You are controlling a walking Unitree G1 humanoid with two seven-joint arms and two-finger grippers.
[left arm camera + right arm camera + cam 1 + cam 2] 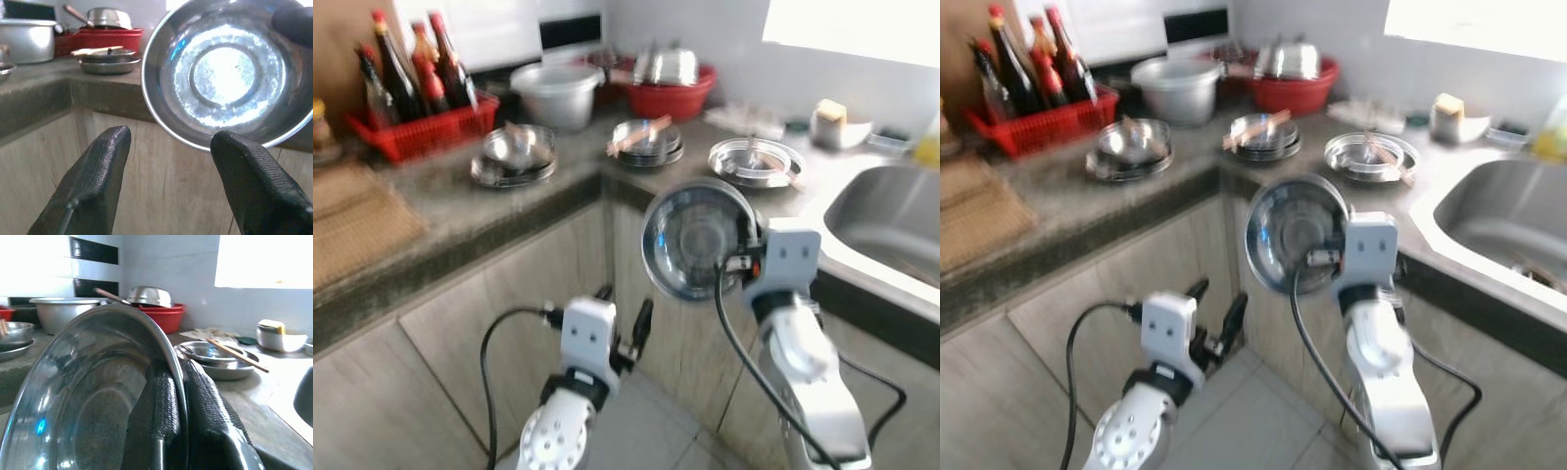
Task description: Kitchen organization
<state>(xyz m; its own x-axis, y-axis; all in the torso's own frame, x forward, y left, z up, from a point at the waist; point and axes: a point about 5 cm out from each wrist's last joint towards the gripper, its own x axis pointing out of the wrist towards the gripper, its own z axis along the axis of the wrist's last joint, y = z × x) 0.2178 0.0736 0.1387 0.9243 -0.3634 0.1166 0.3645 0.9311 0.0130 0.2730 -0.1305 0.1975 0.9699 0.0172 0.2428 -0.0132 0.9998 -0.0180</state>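
Observation:
A round steel plate [697, 238] stands on edge in the air before the counter corner, its hollow side facing me. My right gripper [178, 401] is shut on the steel plate, one finger on each side of its rim. Lower and to the left, in front of the cabinet doors, my left gripper [625, 318] is open with nothing between its fingers [93, 181]; the same steel plate [230, 73] hangs just beyond them. On the counter [450, 201] lie three stacks of steel dishes: one at the left [516, 154], one at the corner [647, 141] with chopsticks, one near the sink [756, 162].
A red crate of sauce bottles [416, 93] stands at the back left, a grey pot [556, 93] and a red basin [671, 88] behind the dishes. A steel sink [891, 220] lies at the right. A woven mat [357, 220] covers the left counter. Tiled floor lies below.

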